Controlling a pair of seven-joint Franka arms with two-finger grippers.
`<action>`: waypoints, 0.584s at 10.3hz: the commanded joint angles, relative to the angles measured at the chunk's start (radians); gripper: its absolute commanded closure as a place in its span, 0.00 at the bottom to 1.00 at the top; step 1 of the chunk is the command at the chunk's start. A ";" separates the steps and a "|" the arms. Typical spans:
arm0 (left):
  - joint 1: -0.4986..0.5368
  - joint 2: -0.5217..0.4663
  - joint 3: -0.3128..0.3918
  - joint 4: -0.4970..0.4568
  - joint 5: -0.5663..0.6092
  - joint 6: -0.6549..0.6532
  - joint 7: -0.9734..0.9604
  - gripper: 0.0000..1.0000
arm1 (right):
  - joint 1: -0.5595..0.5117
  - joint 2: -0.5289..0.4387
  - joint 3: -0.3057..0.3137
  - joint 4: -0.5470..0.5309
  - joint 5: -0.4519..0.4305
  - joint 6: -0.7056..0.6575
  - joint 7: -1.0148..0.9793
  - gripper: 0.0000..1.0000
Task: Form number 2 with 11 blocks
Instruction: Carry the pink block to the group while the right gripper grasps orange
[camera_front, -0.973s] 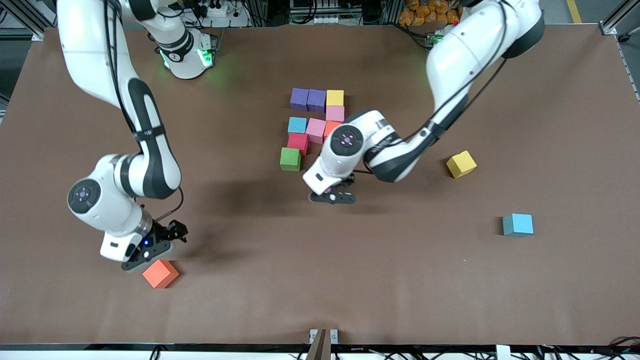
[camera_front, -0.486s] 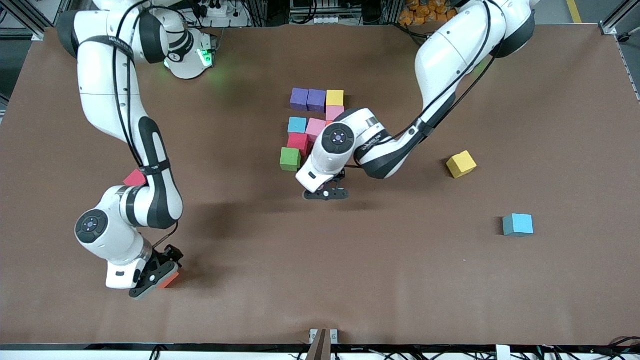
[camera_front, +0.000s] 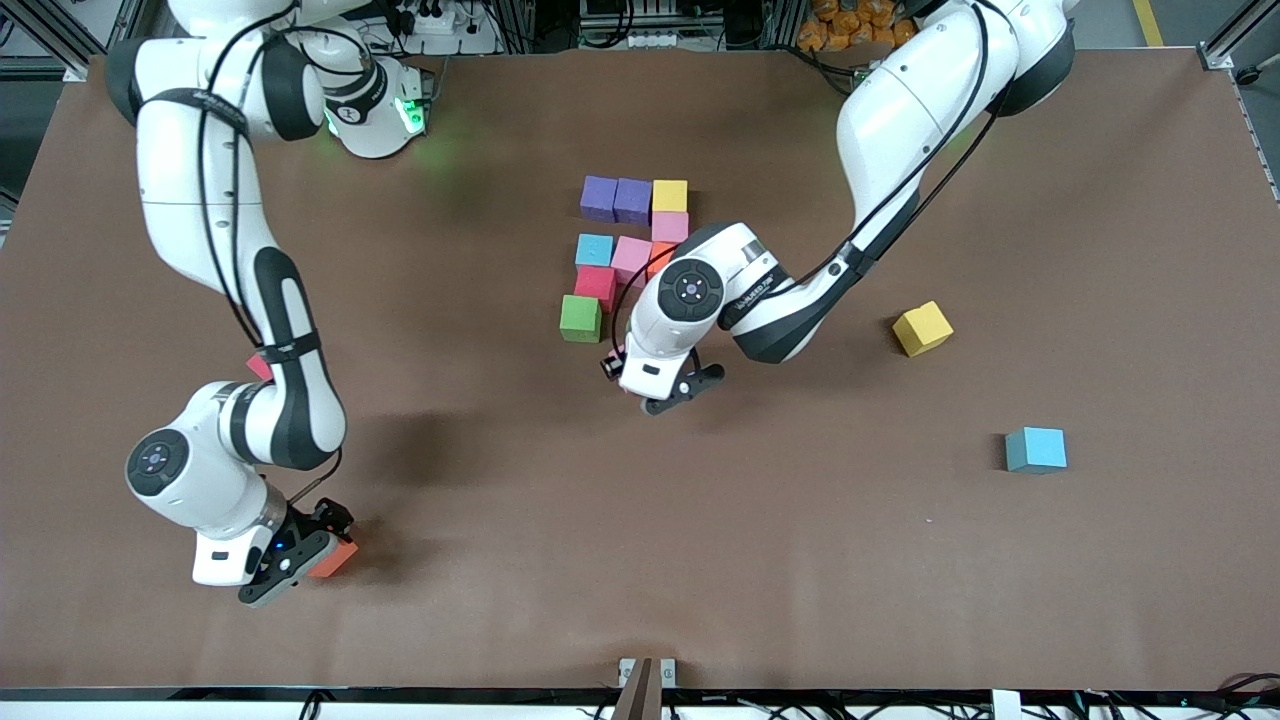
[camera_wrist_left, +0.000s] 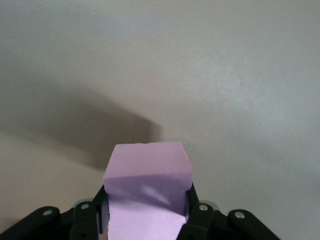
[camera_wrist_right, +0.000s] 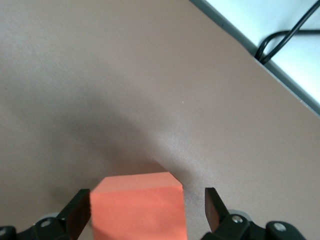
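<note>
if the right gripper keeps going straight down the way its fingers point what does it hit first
Most likely the orange block, which sits between the open fingers of the right gripper, then the table beneath it. Height above the table is hard to judge.

I'm seeing the left tool (camera_wrist_left: 146, 207) pinching a pink block (camera_wrist_left: 147, 192) between both fingers (camera_wrist_left: 199, 217), hanging over bare bench (camera_wrist_left: 200, 65), shadow falling underneath.

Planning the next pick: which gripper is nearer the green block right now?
Left. The left gripper, shut on a pink block, hovers close beside the green block; the right gripper is open around an orange block at its end.
</note>
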 joint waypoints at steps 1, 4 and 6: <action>0.004 -0.028 0.005 -0.037 -0.017 -0.004 -0.202 1.00 | -0.061 0.039 0.073 0.046 0.012 0.008 -0.017 0.00; -0.005 -0.028 0.005 -0.068 -0.017 0.001 -0.360 1.00 | -0.051 0.036 0.074 0.047 0.012 -0.003 0.065 0.36; -0.011 -0.025 0.005 -0.069 -0.017 0.031 -0.495 1.00 | -0.042 0.028 0.074 0.046 0.012 -0.006 0.080 0.67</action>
